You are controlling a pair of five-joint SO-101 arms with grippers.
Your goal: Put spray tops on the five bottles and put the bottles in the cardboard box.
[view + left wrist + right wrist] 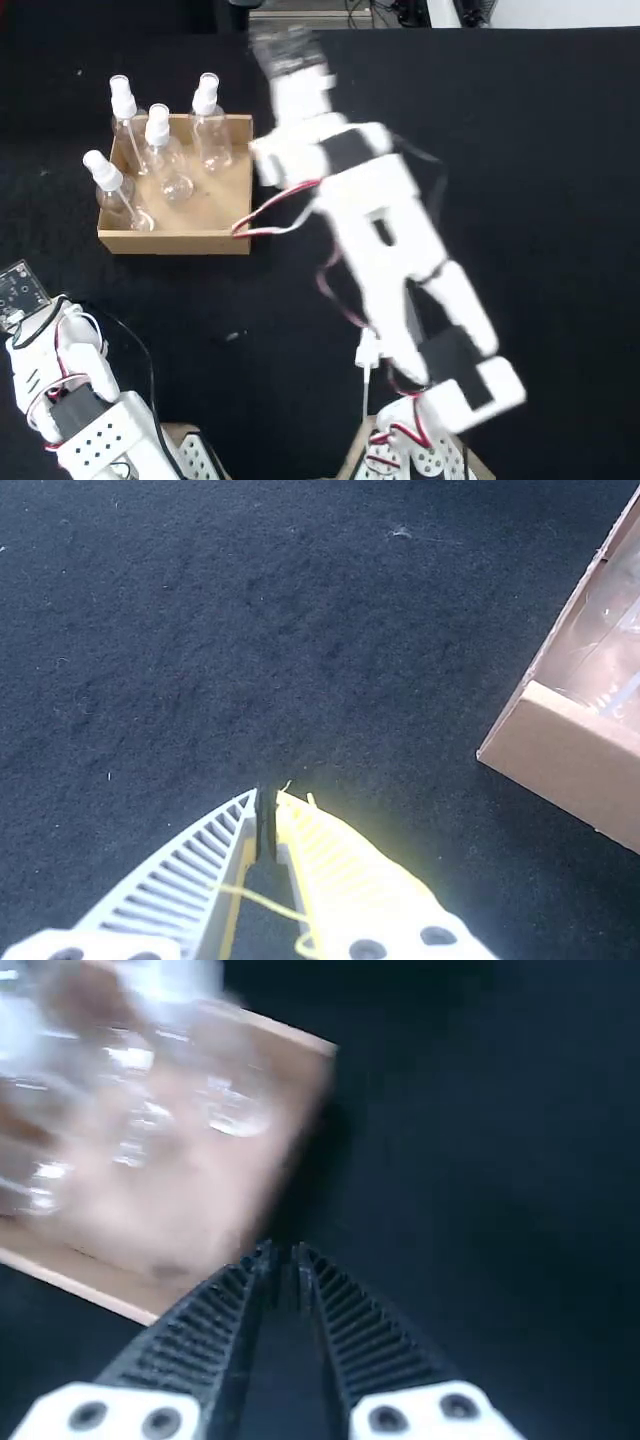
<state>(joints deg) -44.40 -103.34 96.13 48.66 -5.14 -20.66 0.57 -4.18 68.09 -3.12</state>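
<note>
The cardboard box (210, 240) sits at the far left of the black table, and several clear bottles (210, 135) with white spray tops (207, 92) stand upright inside it. My right arm (370, 210) stretches from the near edge up past the box's right side, its far end blurred. In the right wrist view my right gripper (283, 1257) is shut and empty, by the edge of the box (90, 1275), with blurred bottles (230, 1110) beyond. My left gripper (268, 802) is shut and empty above bare cloth, left of a corner of the box (560, 760).
Black cloth covers the table (520, 160). My left arm (70, 400) is folded low at the near left corner. Red and white cables (285, 200) hang from the right arm close to the box's right wall.
</note>
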